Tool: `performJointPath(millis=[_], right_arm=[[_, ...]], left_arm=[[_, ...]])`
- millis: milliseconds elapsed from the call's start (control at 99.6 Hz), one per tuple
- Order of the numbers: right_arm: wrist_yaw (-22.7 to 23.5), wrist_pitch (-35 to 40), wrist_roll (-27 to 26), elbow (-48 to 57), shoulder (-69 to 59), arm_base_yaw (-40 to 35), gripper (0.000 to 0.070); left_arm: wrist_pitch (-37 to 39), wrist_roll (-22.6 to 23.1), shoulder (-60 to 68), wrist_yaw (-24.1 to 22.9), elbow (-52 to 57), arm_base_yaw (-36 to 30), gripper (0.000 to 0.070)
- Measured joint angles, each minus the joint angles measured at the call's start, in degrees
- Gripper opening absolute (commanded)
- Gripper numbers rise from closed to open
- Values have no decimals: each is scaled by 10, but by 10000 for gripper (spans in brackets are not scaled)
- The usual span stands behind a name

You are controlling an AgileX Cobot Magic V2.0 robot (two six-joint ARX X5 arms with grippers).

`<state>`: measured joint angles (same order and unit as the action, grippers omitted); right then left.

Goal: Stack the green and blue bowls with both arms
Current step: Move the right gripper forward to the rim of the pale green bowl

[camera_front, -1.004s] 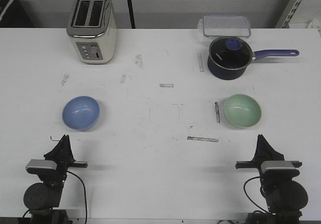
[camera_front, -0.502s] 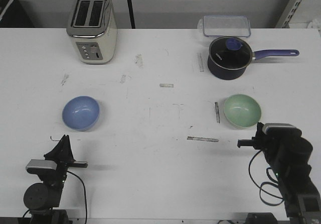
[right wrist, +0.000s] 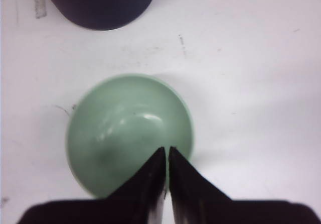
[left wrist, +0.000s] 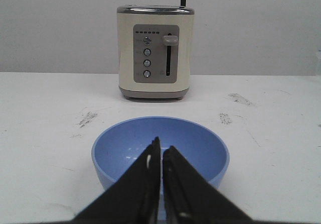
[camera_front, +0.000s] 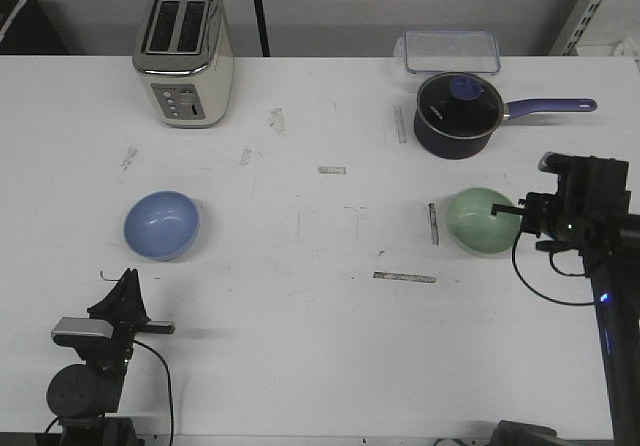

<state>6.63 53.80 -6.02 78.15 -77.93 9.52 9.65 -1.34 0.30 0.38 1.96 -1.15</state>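
The light blue bowl [camera_front: 161, 225] sits on the white table at the left; in the left wrist view [left wrist: 125, 143] it stands upright just beyond the fingertips. My left gripper [camera_front: 127, 278] rests low near the table's front edge, short of this bowl, shut and empty [left wrist: 161, 146]. The pale green bowl [camera_front: 482, 221] sits at the right. My right gripper [camera_front: 524, 216] is raised over its right rim, pointing down. In the right wrist view the shut, empty gripper [right wrist: 167, 149] hangs above the green bowl's [right wrist: 120, 133] rim.
A cream toaster [camera_front: 185, 56] stands at the back left, beyond the blue bowl [left wrist: 155, 50]. A dark navy saucepan [camera_front: 458, 116] with a long handle is behind the green bowl [right wrist: 100, 3]. A clear lidded container [camera_front: 450, 51] lies at the back edge.
My right arm has moved forward from the front edge, now over the green bowl's right rim. The left arm and both bowls have not moved.
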Motion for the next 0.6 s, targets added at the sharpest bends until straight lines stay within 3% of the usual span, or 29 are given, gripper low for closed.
performJointPath(millis=[60,171,231,602], right_arm=[[37,4,-4,17,-35,16,131],[77,5,-5,22,-82,39,415],[81,7,-5,22,-104,50,501],[84,0,-3,22,-155,78,514]], left_arm=[[0,0,0,0,0,0,3],[0,0,0,0,0,0,3],[0,0,0,0,0,0,3],[0,0,0,0,0,0,2]])
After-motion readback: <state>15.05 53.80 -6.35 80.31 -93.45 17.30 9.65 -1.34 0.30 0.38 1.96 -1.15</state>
